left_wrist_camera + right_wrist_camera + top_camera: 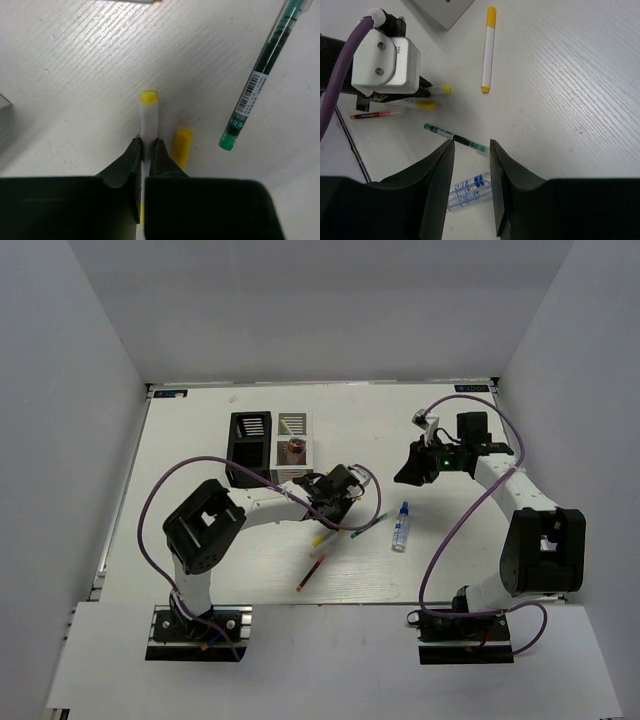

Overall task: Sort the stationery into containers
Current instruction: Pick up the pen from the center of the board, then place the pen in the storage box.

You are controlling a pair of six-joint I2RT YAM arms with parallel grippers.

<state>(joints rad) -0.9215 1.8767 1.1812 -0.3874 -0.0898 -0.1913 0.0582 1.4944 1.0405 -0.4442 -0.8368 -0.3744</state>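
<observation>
Stationery lay scattered about the middle of the white table: a white marker with a yellow tip, a second yellow-capped marker just beside it, a green pen near them, a red-orange pen closer to the arms, and a small clear bottle with a blue cap lying on its side. The left end effector was low over the table, its jaws pinched tight on the barrel of the white marker. The right end effector hung above the green pen and the bottle, jaws apart, holding nothing. Farther back, a black slotted desk organiser and a white-grey one stood side by side, a stubby copper-brown cylinder inside the white-grey one. Another white-and-yellow marker lay apart from the rest.
</observation>
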